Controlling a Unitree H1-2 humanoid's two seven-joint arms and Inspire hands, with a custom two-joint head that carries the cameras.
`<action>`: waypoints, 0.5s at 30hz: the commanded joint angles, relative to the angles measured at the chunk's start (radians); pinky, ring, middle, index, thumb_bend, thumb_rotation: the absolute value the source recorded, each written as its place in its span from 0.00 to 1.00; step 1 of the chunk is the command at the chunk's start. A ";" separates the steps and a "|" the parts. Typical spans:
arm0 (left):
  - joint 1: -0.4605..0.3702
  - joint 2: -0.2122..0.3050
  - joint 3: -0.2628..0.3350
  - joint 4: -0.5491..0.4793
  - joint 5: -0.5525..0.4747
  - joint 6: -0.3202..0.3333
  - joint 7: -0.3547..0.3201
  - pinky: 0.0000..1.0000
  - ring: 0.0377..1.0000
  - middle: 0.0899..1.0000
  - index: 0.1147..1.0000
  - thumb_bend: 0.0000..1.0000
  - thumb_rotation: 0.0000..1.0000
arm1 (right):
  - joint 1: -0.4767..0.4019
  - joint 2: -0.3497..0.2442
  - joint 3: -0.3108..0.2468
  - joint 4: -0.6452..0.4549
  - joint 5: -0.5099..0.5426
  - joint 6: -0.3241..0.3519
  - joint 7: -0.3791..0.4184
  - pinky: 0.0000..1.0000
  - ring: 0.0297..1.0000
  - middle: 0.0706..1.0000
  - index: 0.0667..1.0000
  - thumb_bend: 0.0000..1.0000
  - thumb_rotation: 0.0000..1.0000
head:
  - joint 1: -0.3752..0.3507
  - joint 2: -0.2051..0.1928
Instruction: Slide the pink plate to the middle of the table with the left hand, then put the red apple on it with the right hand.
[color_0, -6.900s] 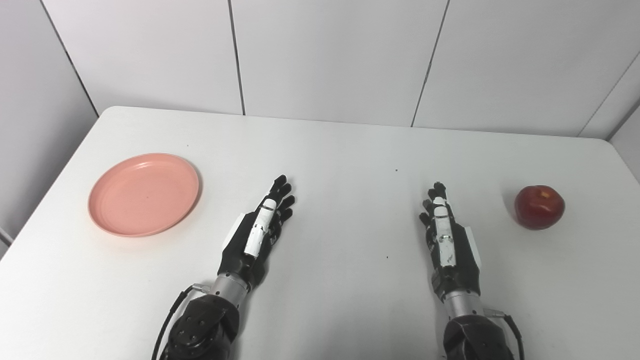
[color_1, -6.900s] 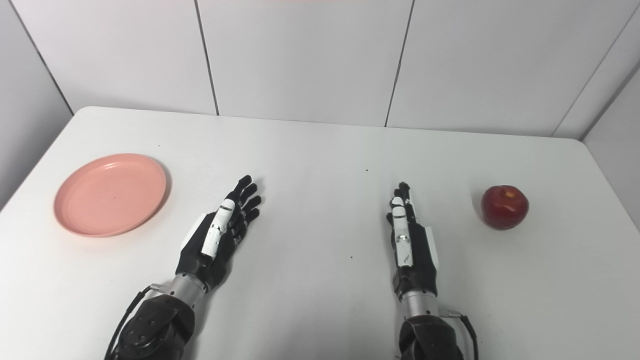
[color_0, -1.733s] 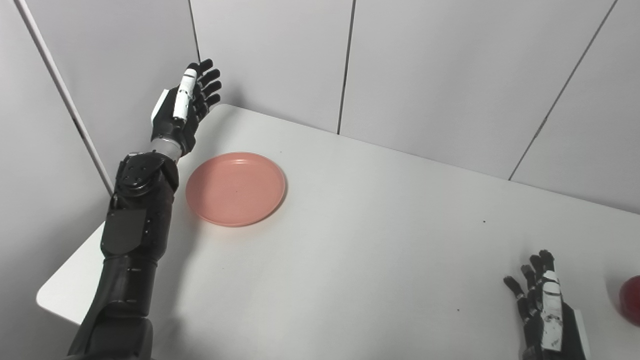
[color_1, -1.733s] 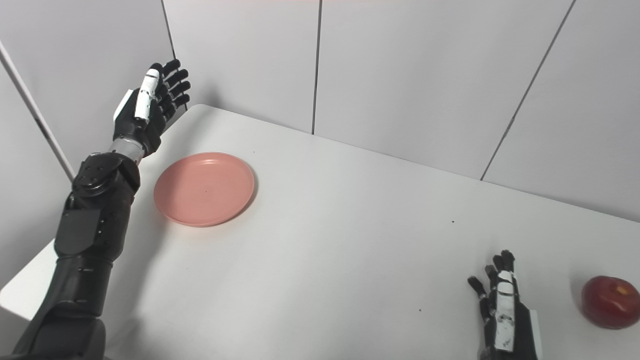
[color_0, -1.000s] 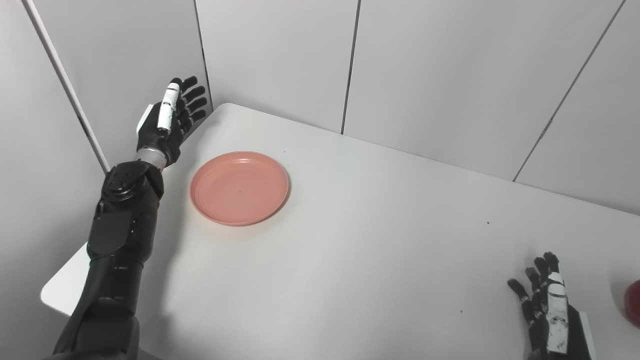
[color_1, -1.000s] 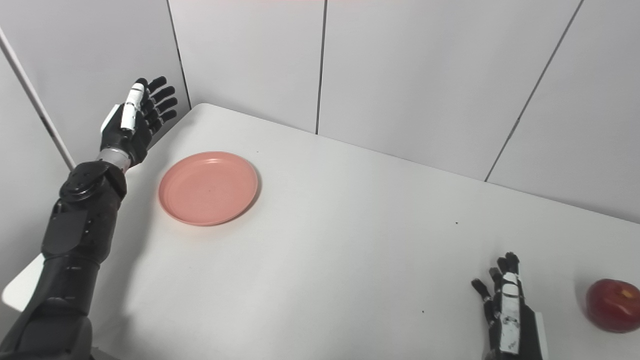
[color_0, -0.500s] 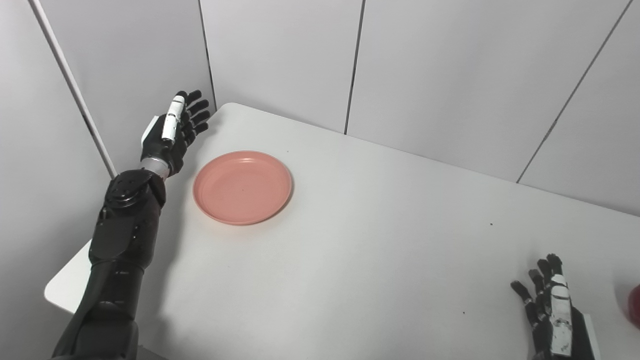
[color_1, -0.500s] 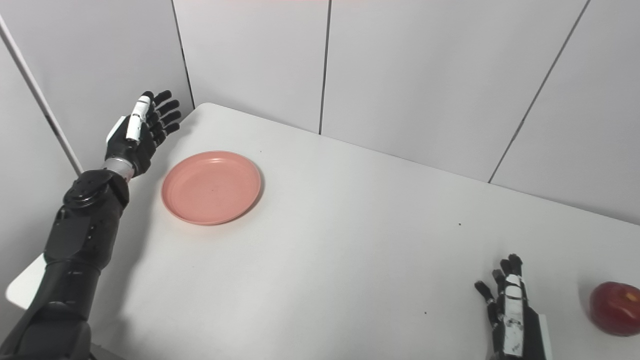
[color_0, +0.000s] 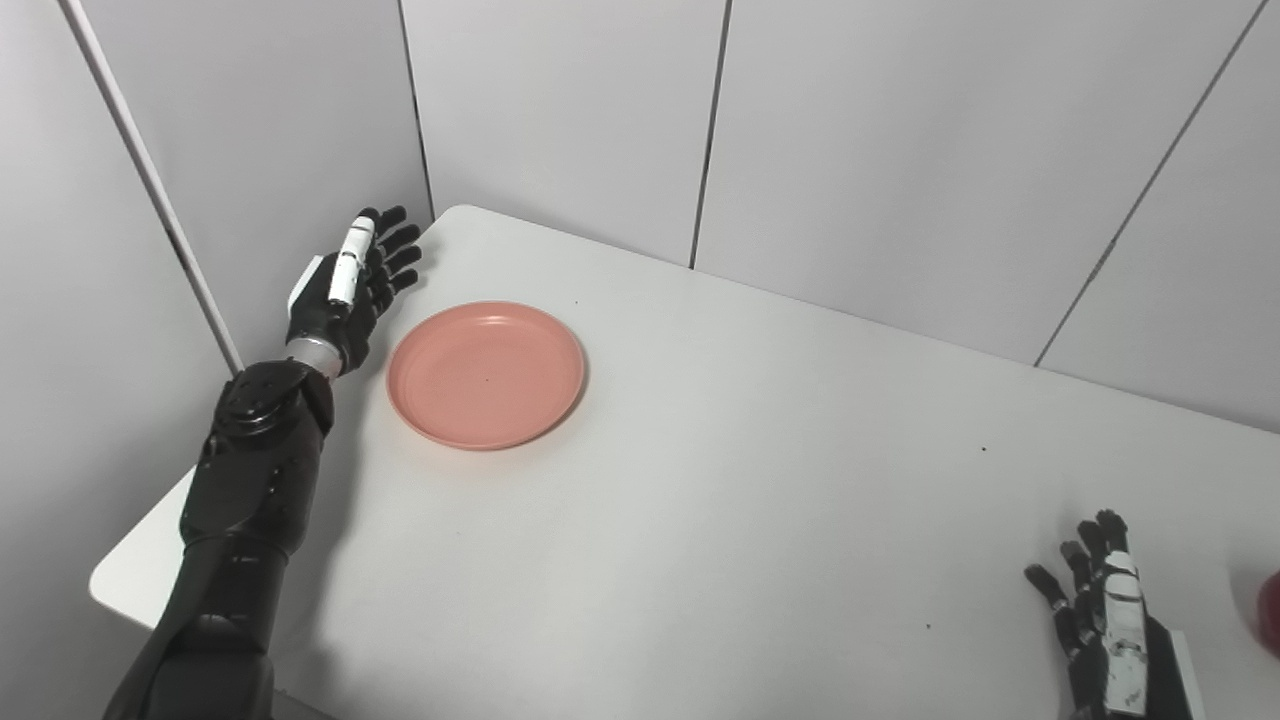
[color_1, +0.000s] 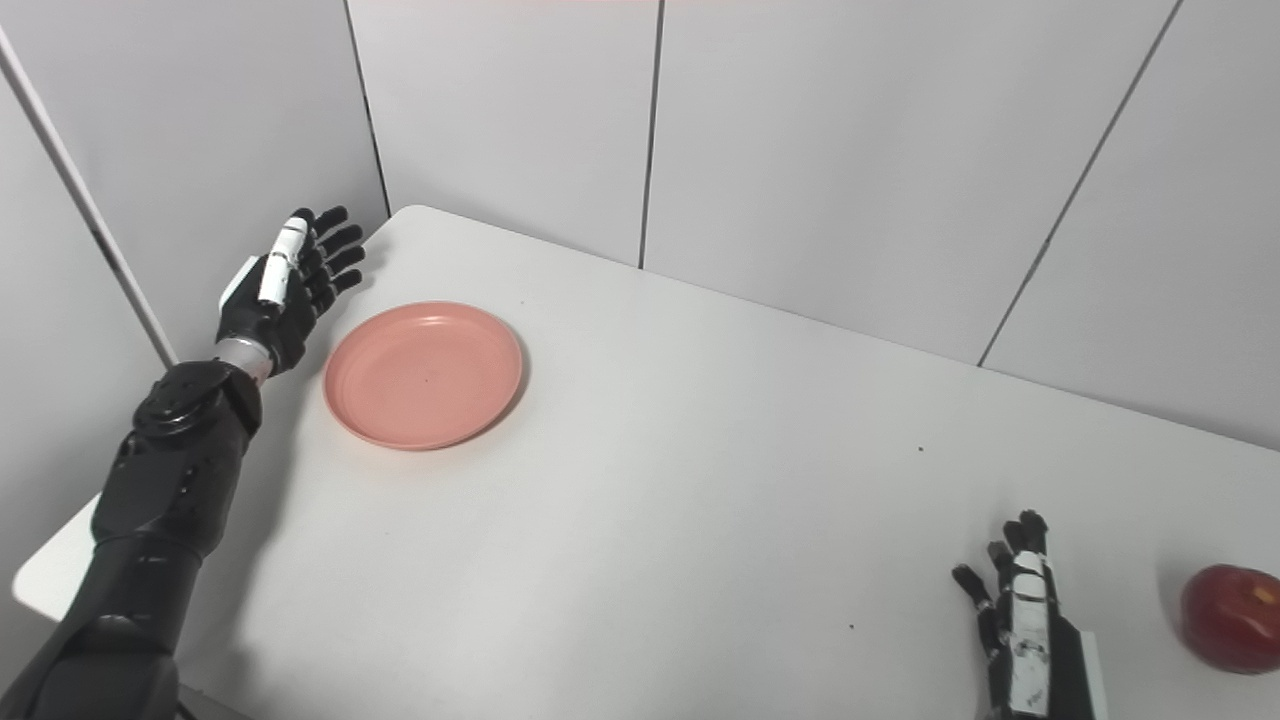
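**Risk: plate overridden or skewed on push**

Pink plate (color_0: 486, 374) lies near the surface's far-left corner. Left hand (color_0: 347, 290), fingers apart, empty, is held just beside its outer rim. Right hand (color_1: 1030, 625) is spread, empty, near red apple (color_1: 1232, 616). A high or off-centre push may override or spin it.

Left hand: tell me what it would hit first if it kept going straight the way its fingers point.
The left hand, open beside the pink plate, points up and away toward the table's far corner. Straight on, it would probably meet the grey wall panel first, passing left of the plate. Depth is unclear.
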 joint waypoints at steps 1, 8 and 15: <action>-0.032 0.022 0.006 -0.017 -0.001 -0.048 0.003 0.92 0.91 0.89 0.86 0.30 1.00 | -0.010 -0.004 -0.011 -0.030 0.006 0.011 0.000 1.00 1.00 1.00 1.00 0.12 1.00 | 0.002 0.001; -0.021 0.019 0.015 -0.021 -0.007 -0.046 0.014 0.91 0.90 0.88 0.85 0.29 1.00 | -0.005 -0.003 -0.011 -0.050 0.006 0.032 -0.003 1.00 1.00 1.00 1.00 0.11 1.00 | 0.003 0.001; -0.010 0.019 0.014 -0.009 -0.009 -0.055 0.003 0.92 0.90 0.88 0.85 0.29 1.00 | -0.007 -0.001 -0.013 -0.048 0.011 0.035 -0.002 1.00 1.00 1.00 1.00 0.11 1.00 | 0.005 -0.001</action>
